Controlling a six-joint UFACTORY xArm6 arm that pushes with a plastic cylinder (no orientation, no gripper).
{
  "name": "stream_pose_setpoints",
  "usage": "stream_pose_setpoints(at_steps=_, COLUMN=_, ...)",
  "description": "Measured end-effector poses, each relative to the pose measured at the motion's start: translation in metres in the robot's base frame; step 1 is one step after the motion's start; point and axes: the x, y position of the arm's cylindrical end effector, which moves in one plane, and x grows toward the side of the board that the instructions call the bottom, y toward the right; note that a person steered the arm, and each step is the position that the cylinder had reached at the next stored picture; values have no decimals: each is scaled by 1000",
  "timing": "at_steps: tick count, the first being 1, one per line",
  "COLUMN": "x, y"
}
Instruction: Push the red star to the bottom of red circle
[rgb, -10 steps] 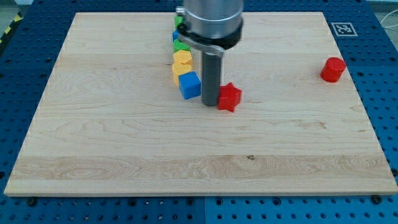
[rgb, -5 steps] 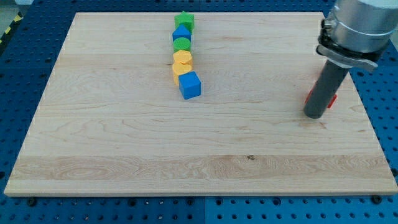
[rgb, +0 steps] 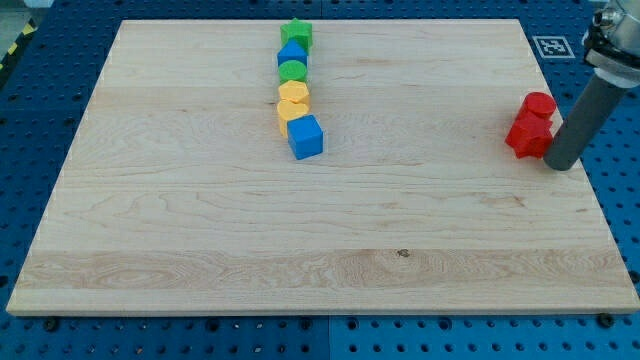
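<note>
The red star (rgb: 526, 137) lies near the view's right edge of the wooden board, just below the red circle (rgb: 539, 105) and touching it. My tip (rgb: 560, 164) rests on the board just right of the red star and slightly lower, close to it or touching it. The dark rod rises from there toward the view's top right.
A column of blocks stands at the upper middle: a green star (rgb: 296, 34), a blue block (rgb: 291, 54), a green block (rgb: 293, 72), two yellow blocks (rgb: 293, 94), and a blue cube (rgb: 306, 136). The board's right edge (rgb: 590, 170) is close to my tip.
The red star has been pushed from the board's middle to the right, ending just below the red circle. My tip has moved from the star's left side to its right side.
</note>
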Motion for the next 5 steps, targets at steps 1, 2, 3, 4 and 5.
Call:
stream_pose_setpoints(at_steps=1, x=4, y=-38)
stream_pose_setpoints(at_steps=2, x=-9, y=-64)
stream_pose_setpoints(at_steps=3, x=-21, y=-67)
stream_pose_setpoints(at_steps=4, x=-28, y=-51)
stream_pose_setpoints(at_steps=5, x=-37, y=-32)
